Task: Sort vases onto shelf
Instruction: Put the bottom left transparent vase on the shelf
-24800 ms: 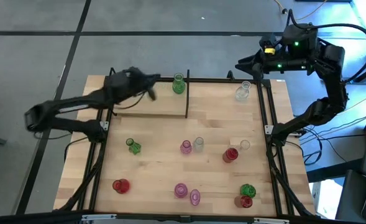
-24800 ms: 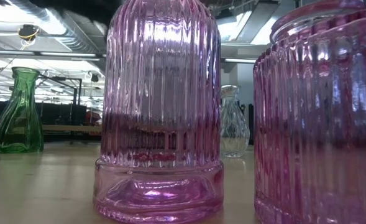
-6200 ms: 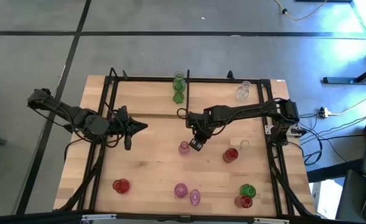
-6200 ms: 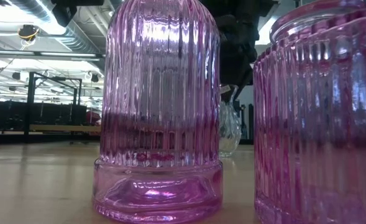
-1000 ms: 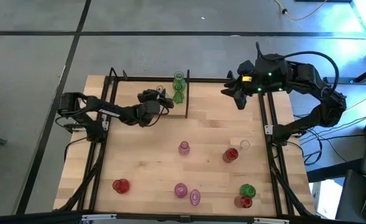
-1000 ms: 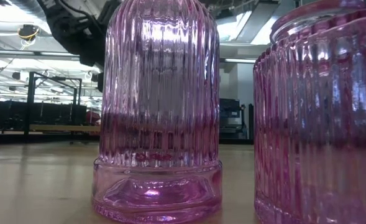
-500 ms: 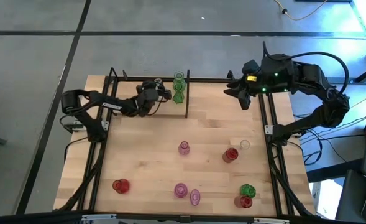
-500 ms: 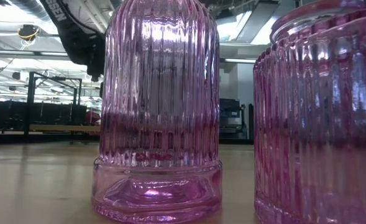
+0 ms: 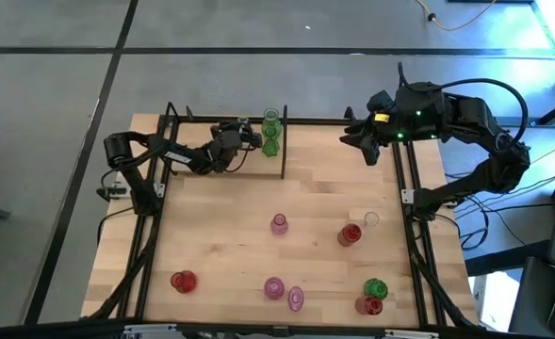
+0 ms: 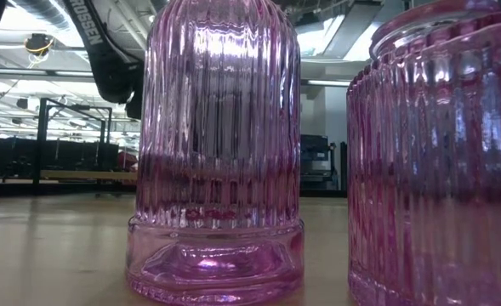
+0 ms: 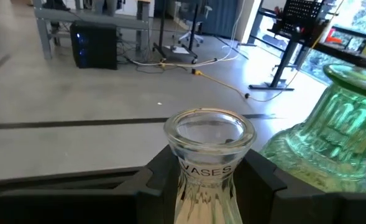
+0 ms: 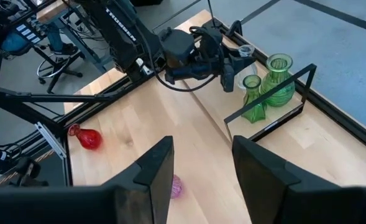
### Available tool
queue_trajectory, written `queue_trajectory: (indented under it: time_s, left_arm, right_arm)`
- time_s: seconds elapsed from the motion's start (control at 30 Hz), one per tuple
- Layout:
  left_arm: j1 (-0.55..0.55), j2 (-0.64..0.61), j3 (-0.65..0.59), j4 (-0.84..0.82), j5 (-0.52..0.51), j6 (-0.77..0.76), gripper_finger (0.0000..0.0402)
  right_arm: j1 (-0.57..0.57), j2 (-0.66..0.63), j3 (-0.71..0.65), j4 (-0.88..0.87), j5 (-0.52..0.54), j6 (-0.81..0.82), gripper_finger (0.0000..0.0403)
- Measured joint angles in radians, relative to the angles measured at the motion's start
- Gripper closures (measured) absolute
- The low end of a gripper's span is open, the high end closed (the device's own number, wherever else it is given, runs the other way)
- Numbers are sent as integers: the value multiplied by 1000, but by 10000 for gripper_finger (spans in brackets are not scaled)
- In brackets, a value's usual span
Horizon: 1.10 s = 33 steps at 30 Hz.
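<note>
Wood tabletop (image 9: 230, 235), grey floor (image 9: 258, 24)

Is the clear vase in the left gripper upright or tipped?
Upright: the clear vase shows its round mouth facing up, neck between the left gripper's fingers.

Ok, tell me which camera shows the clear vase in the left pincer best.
The left wrist view: the clear vase fills the centre, its neck clamped between the left pincer's fingers, beside a green vase. The right wrist view shows only its rim and part of its body, far off. The high view gives a faint speck. The low view does not show it.
</note>
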Motion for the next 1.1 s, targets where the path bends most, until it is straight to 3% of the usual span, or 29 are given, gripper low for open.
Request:
queue_trajectory:
  time_s: [0.57,1.1]
  left_arm:
    - [69,1,0,20,134,145,292]
    - [97,1,0,16,226,152,277]
  right_arm:
    - [0,0,0,-5,0,3,246]
    - [0,1,0,-3,10,3,246]
